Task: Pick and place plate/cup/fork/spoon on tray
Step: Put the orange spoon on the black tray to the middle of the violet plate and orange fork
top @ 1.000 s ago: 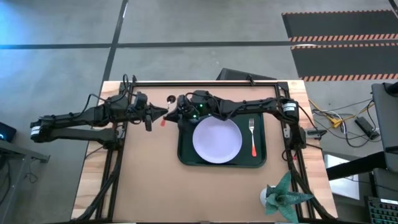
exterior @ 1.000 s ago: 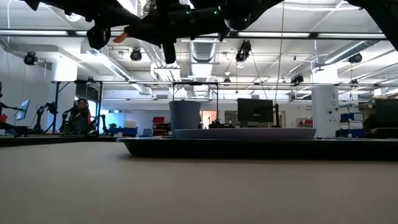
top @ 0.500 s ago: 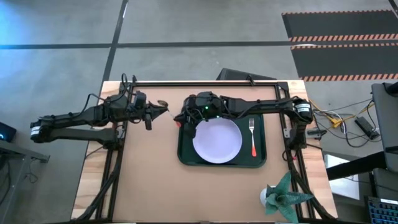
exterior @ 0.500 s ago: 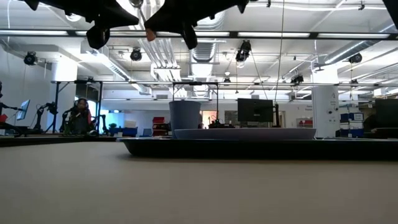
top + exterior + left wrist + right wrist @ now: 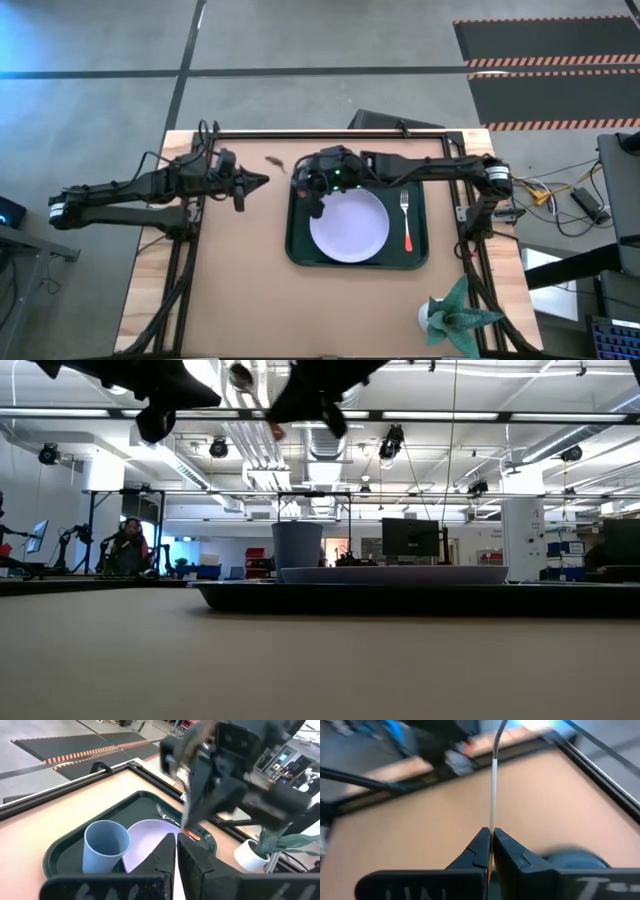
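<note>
My right gripper (image 5: 299,177) is shut on the spoon (image 5: 274,162), high above the table by the tray's far left corner. The spoon also shows in the low view (image 5: 242,376). My left gripper (image 5: 264,181) is shut and empty, just left of the spoon; its closed fingers show in the left wrist view (image 5: 176,846). The dark green tray (image 5: 420,262) holds the lavender plate (image 5: 348,225), the fork (image 5: 406,220) by its right rim, and the light-blue cup (image 5: 106,845) in its far left corner. In the high view my right arm hides the cup. My right gripper pinches the spoon between its two fingers where the silver shank (image 5: 493,815) leaves the handle. The fingers come roughly level from the table's right and lie along the spoon. The spoon is clear of everything, with its bowl (image 5: 240,375) higher than its orange handle end (image 5: 272,430).
A potted plant (image 5: 455,315) stands at the near right corner. A black frame rail (image 5: 330,133) runs along the far edge. Bare tabletop (image 5: 230,290) lies left of and in front of the tray. A person (image 5: 126,546) sits in the room beyond.
My right gripper has carried the spoon toward the table's right edge, away from my left gripper, until it is by the tray's far left corner. The spoon has turned about: its orange handle end has swung to the right while its bowl has stayed near where it was.
</note>
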You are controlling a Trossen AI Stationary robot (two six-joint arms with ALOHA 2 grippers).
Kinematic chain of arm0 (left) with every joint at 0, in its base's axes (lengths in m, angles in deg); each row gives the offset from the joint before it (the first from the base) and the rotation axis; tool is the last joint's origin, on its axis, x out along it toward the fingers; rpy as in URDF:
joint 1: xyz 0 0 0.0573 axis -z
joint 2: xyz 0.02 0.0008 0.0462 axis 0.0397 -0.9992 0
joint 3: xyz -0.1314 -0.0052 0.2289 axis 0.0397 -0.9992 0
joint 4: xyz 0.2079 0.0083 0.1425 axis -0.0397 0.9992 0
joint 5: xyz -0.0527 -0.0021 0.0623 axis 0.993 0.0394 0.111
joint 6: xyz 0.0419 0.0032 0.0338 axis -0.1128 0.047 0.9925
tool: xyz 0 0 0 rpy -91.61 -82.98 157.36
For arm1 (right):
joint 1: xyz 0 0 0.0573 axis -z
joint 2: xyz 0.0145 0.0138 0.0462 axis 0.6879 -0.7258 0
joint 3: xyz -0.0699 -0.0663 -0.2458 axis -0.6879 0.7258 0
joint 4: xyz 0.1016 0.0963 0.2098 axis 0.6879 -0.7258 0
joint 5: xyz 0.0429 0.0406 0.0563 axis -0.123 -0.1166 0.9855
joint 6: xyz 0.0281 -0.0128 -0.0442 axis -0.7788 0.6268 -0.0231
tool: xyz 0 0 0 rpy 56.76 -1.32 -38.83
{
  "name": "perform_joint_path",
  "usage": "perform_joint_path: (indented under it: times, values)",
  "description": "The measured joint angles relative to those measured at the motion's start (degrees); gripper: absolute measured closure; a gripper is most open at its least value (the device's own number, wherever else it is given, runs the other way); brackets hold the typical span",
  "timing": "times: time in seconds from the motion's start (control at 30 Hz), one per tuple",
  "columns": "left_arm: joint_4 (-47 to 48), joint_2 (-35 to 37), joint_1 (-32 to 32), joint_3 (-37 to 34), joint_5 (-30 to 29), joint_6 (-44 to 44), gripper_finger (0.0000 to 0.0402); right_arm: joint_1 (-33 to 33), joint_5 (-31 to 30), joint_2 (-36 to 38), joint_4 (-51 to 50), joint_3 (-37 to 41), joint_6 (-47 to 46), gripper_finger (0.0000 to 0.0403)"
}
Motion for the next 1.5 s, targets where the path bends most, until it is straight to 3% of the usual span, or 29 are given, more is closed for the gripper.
perform_joint_path:
  times: [0.23, 0.43, 0.63, 0.8, 1.13, 1.5]
  values:
    - [0.00, 0.02, 0.00, -0.79, 0.04, 0.35, 0.0401, -4.21, -12.73, 10.45, -18.54, 0.00, -8.67, 0.0396]
    - [0.00, 0.04, 0.00, -0.81, 0.07, 0.52, 0.0401, -12.42, -27.11, 19.17, -33.18, 0.08, -21.53, 0.0396]
    - [0.00, 0.00, 0.00, -0.84, 0.09, 0.50, 0.0401, -20.08, -34.95, 23.09, -46.46, 0.31, -37.07, 0.0396]
    - [-0.03, -0.05, 0.00, -0.90, 0.11, 0.19, 0.0401, -24.10, -36.81, 23.04, -54.23, 0.94, -47.02, 0.0395]
    - [-0.10, -1.34, 0.00, -1.07, 0.10, 0.00, 0.0401, -32.48, -41.03, 26.98, -55.61, 13.12, -68.31, 0.0395]
    - [-0.19, -1.76, 0.00, -1.07, 0.13, -0.09, 0.0401, -36.76, -41.75, 38.03, -34.19, 36.44, -75.26, 0.0395]
